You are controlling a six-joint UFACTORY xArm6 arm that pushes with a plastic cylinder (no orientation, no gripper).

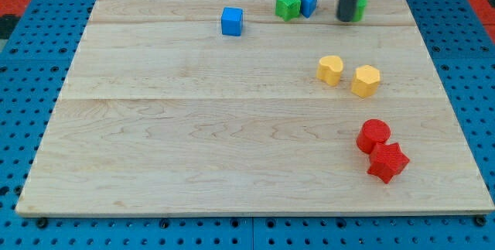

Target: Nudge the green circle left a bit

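While the rod sits up near the view's top edge of the wooden board (232, 126), its tip (346, 19) looks planted right against a green block (361, 7) that's mostly hidden behind it, peeking out just on the tip's right side. I'd guess that's the green circle, though honestly too little of it shows to call the shape. No jaws or anything on this arm, just a plain rod, so nothing is gripped; it's only touching or nearly touching. My read is that it's at the lining-up stage of the nudge, and here's the snag: the tip seems to sit on the block's left and front, so pushing left from there wouldn't work. It would probably need to get round to the block's right side first, then make a short gentle shove leftward, stopping before the blue block (308, 2) and the other green block (288, 6) just left of the tip. Head count: two green, two blue (the second is a blue cube (232, 21) further left), two yellow ones, a yellow heart (330, 70) and a yellow hexagon-ish block (366, 80), below the tip, and well below, a red cylinder (374, 135) touching a red star (388, 162).
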